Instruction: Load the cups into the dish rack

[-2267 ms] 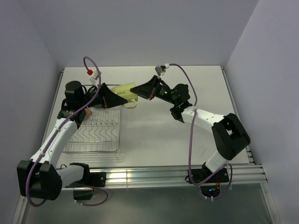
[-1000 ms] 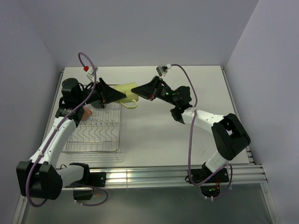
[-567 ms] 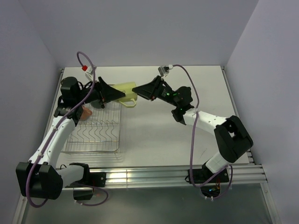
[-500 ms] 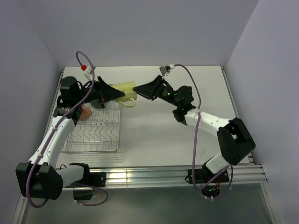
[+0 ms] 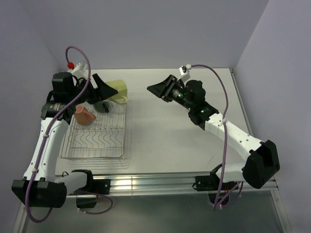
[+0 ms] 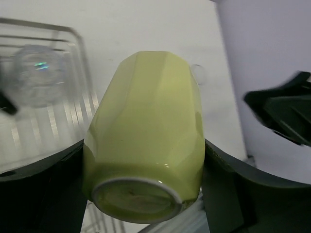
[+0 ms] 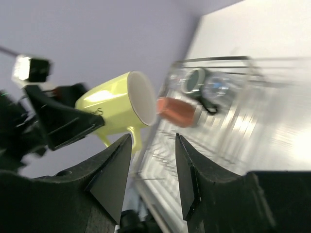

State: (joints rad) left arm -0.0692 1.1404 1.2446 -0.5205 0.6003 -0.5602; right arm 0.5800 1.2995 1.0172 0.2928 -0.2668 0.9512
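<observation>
My left gripper is shut on the pale yellow-green cup and holds it on its side in the air over the far right corner of the dish rack. In the left wrist view the cup fills the space between the fingers, base towards the camera. My right gripper is open and empty, to the right of the cup and apart from it. The right wrist view shows the cup with its white inside. In the rack lie the orange mug, the black mug and a clear tumbler.
The rack stands at the table's left, close to the left wall. The orange mug lies at its far left, and the tumbler shows in the left wrist view. The white table spreads to the right of the rack.
Both grippers met at the cup before. Now the right gripper has let go and drawn back to the right. The left gripper has carried the cup left and up.
</observation>
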